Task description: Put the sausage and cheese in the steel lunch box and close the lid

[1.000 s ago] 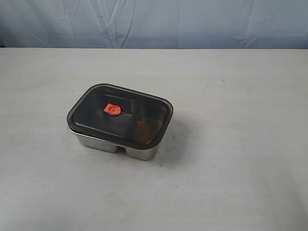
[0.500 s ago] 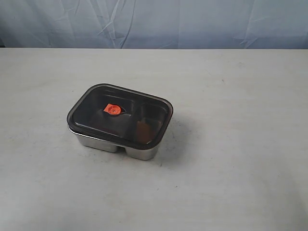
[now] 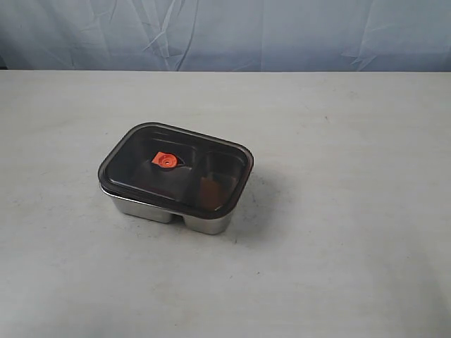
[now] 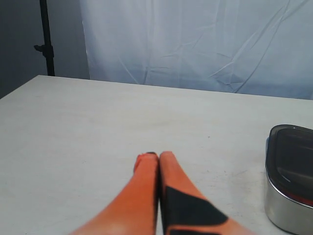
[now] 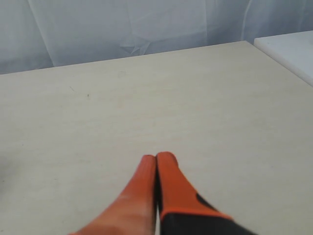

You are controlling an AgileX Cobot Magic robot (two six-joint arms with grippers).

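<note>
1. Steel lunch box (image 3: 201,224) sits on the table (image 3: 352,246) with its lid (image 3: 137,158) on, unchanged
2. Inside, the cheese (image 3: 209,193) shows dimly; the sausage is hidden
3. The left gripper (image 4: 153,156) and right gripper (image 5: 156,157) are pressed together, empty, away from it: task looks done

Place: a robot recording set, in a lab or studio
Backdrop: a wrinkled pale blue-white cloth sheet (image 3: 225,32) hangs across the whole top of the exterior view, behind the table
Work surface: a plain off-white matte table top (image 3: 338,267) fills the rest of that view
Stand: a thin black metal pole with a clamp (image 4: 46,44) stands beside the cloth's edge, against a dark grey wall (image 4: 19,49), in the left wrist view
Robot parts: orange-and-black fingers of the left gripper (image 4: 156,155) and the right gripper (image 5: 156,156) over the table
</note>
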